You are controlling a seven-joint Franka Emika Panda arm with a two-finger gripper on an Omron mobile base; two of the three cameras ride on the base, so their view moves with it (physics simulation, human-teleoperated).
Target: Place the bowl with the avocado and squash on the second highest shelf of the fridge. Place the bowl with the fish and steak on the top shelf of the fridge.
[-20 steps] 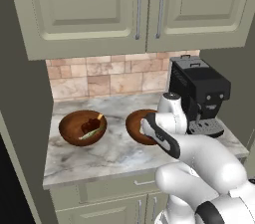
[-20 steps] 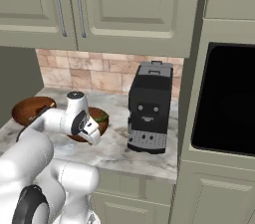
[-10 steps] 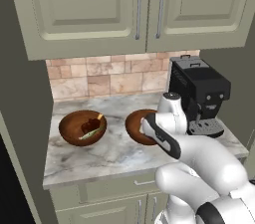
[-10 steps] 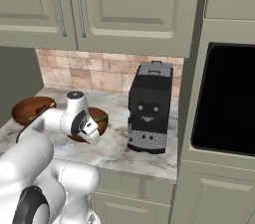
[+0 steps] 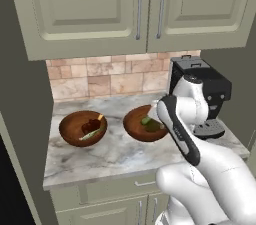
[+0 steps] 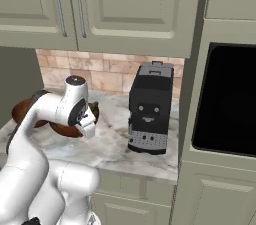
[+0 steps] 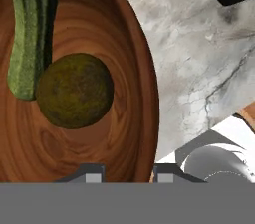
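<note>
Surface (image 5: 115, 154) of marble carried the left wooden bowl; the right bowl (image 5: 136, 125) held the squash (image 7: 27, 34) and avocado (image 7: 74, 90). Straddling its rim, the claw (image 7: 127, 172) looked narrowed, one tip inside and one outside; contact was unclear. A firm, level pinch seemed wise for lifting.

Both bowls are reddish-brown wood with a ringed grain: the right bowl (image 7: 134, 68) holds a dark olive avocado (image 7: 74, 90) and a mottled green squash (image 7: 27, 29); the left bowl (image 5: 75, 129) holds a dark red-brown, orange-tipped steak (image 5: 90, 125) and a pale green fish (image 5: 95, 131). The surface (image 5: 115, 156) is grey-veined white marble. The backsplash (image 5: 100, 76) is tan and pink tile. The cabinets (image 5: 85, 9) are pale sage. The coffee machine (image 6: 150, 106) is black.
</note>
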